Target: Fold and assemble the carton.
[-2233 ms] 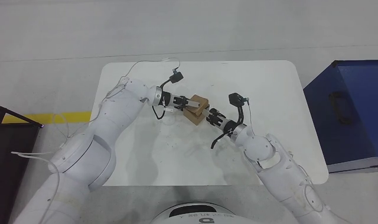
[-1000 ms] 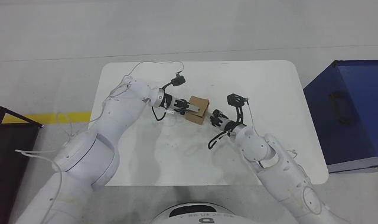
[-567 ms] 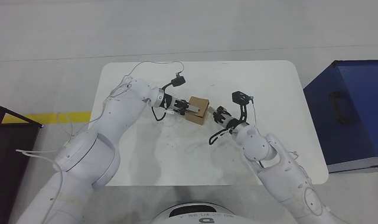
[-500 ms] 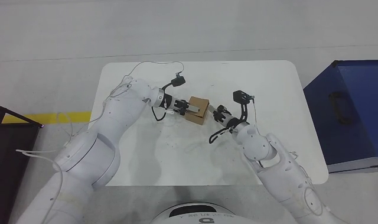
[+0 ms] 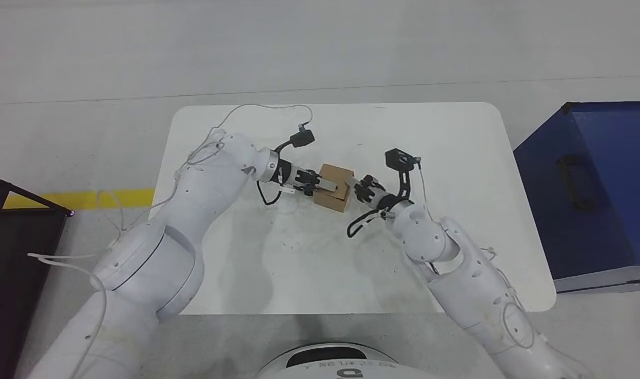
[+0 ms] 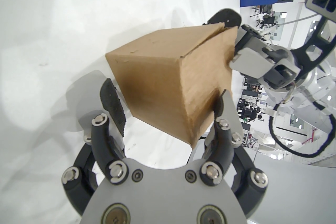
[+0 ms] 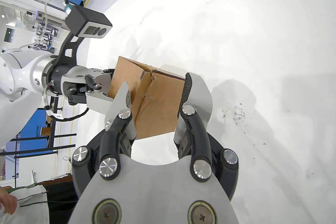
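A small brown carton (image 5: 333, 186) rests on the middle of the white table (image 5: 450, 139). My left gripper (image 5: 311, 184) is shut on it from the left; in the left wrist view its fingers (image 6: 112, 101) clamp two opposite sides of the carton (image 6: 162, 83). My right gripper (image 5: 362, 190) stands open at the carton's right end. In the right wrist view its fingertips (image 7: 188, 89) straddle the carton (image 7: 155, 104) at the end with the folded flaps, close to or touching its sides. The left gripper (image 7: 105, 88) holds the far end there.
A blue bin (image 5: 585, 199) stands off the table's right edge, and a dark frame (image 5: 20, 204) stands at the far left. The table has free room all round the carton, with scuff marks (image 7: 236, 112) near the right gripper.
The right gripper has moved left to the carton, and its fingers now sit around the carton's end. The left gripper still holds the carton in about the same spot.
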You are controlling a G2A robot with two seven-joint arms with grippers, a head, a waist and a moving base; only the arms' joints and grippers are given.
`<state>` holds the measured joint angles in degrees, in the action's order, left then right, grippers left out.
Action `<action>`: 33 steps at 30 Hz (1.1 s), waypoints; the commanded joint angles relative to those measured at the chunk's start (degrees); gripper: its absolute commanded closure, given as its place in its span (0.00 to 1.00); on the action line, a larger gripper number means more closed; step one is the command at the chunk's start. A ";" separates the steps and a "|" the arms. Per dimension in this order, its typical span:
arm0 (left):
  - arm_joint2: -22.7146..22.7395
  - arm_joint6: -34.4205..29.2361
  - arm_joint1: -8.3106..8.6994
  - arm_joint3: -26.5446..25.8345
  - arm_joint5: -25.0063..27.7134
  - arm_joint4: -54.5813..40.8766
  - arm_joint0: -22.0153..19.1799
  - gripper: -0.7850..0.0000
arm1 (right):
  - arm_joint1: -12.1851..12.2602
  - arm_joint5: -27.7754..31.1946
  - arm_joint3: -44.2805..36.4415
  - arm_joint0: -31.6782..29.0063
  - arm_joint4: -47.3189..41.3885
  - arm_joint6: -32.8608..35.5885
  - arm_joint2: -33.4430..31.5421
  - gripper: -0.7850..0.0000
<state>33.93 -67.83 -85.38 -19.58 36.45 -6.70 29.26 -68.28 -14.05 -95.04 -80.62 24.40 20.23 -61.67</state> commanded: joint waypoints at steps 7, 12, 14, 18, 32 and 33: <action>0.18 -0.06 -0.05 -0.06 -0.06 0.50 0.08 0.06 | -0.16 -0.62 0.11 0.32 0.31 1.37 -0.14 0.55; 0.54 -0.02 -0.03 0.06 -0.02 0.29 -0.02 0.04 | -0.23 0.24 -0.85 -0.11 -0.50 0.73 -0.95 0.52; 1.11 0.08 0.11 0.26 0.08 -0.55 -0.42 0.00 | -0.25 0.75 -1.59 -0.46 -1.39 -0.03 -1.70 0.52; 2.47 0.19 0.93 0.71 0.19 -2.31 -1.54 0.00 | -0.21 1.36 -3.40 -1.32 -2.54 -2.00 -3.52 0.96; 14.04 0.38 11.30 -4.75 0.40 -17.57 0.26 0.00 | -1.91 7.87 1.24 5.81 -2.55 1.30 3.33 1.00; 14.95 0.17 12.30 -6.71 0.18 -18.38 1.27 0.00 | -2.02 8.12 1.96 6.45 -2.05 2.10 3.97 1.00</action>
<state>47.98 -67.46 -74.15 -24.24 36.85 -24.31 29.50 -70.22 -6.17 -93.77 -74.80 21.95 21.53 -58.28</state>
